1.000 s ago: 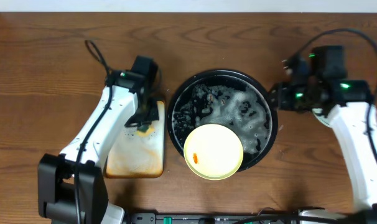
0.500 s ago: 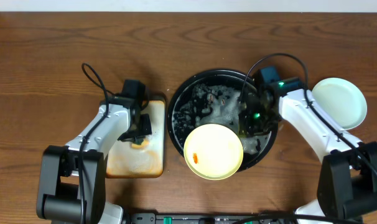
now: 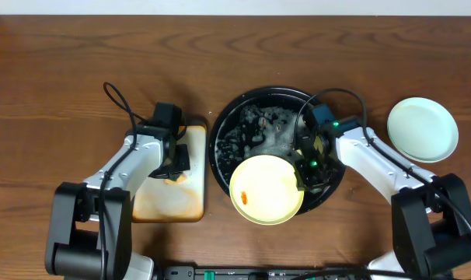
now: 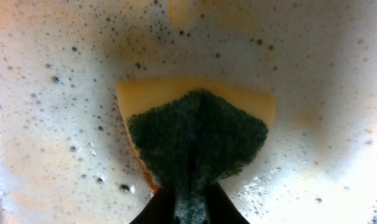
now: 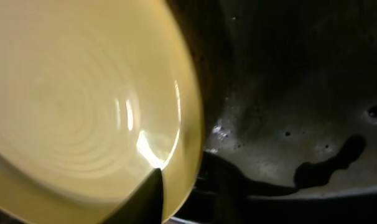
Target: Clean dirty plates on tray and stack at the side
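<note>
The brown wood-grain desk point(image 3: 57, 70) carries two trays side by side. The left hand point(image 4: 191, 205) is clamped on a green sponge point(image 4: 198, 140) with a yellow underside, held against the foamy floor of the small orange-stained tray point(image 3: 169, 198).

The right hand point(image 5: 182, 186) sits at the right edge of the yellow plate point(image 3: 266, 189). One of its fingers point(image 5: 148, 199) lies over the plate's inner face and the other just outside the rim; whether they pinch it I cannot tell. This plate bears a small orange smear point(image 3: 243, 197) near its left edge. It rests in the front part of the black tray point(image 3: 214, 144), overlapping the tray's near rim. White foam point(image 3: 298, 140) spreads behind it.

A mint green plate point(image 3: 422, 130) lies on the bare desk, right of the black tray and apart from it.
</note>
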Controlling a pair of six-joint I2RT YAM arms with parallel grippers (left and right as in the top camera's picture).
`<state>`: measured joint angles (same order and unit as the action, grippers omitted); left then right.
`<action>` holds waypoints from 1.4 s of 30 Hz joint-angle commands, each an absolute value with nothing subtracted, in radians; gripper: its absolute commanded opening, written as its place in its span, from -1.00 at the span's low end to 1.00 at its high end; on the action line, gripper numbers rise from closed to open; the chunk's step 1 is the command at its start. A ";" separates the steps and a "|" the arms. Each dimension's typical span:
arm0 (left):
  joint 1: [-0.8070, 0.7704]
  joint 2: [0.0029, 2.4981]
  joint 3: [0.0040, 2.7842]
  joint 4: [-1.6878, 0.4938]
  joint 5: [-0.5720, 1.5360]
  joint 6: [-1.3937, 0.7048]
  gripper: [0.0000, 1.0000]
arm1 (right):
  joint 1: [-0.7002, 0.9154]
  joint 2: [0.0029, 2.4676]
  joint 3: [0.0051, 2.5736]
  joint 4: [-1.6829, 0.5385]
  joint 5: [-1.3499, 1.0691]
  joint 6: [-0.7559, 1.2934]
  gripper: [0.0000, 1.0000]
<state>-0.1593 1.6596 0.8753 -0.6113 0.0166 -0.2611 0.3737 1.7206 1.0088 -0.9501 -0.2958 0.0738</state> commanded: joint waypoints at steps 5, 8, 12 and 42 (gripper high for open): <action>-0.161 1.666 0.855 -0.601 0.015 -0.252 -0.73 | 0.378 1.721 1.008 -0.838 -0.237 0.151 -0.98; -0.161 1.666 0.855 -0.601 0.015 -0.252 -0.72 | 0.378 1.721 1.008 -0.786 -0.150 0.197 -0.97; -0.161 1.666 0.855 -0.600 0.015 -0.252 -0.72 | 0.378 1.721 1.008 -0.706 -0.084 0.232 -0.98; -0.161 1.666 0.855 -0.585 0.015 -0.252 -0.70 | 0.365 1.719 1.010 -0.682 -0.210 0.010 -0.38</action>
